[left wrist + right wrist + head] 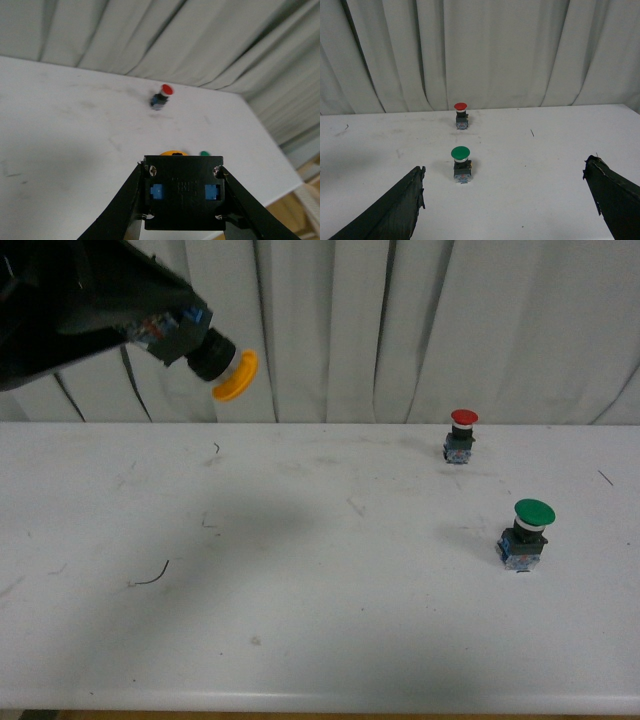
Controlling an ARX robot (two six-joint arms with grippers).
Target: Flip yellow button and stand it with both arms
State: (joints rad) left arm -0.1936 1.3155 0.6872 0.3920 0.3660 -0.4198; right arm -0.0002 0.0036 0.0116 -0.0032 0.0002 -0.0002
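Observation:
High above the table's left side, my left gripper (165, 335) is shut on the yellow button (228, 368), whose yellow cap points right and slightly down. In the left wrist view the button's black contact block (183, 192) with two blue inserts fills the space between the fingers (122, 205), and only a sliver of the yellow cap (173, 153) shows past it. My right gripper (505, 172) is open, its jaws wide apart above bare table. It is out of the front view.
A red-capped button (461, 435) stands upright at the back right of the white table (300, 570). A larger green-capped button (526, 533) stands nearer on the right. A short black wire scrap (150, 575) lies front left. A grey curtain hangs behind.

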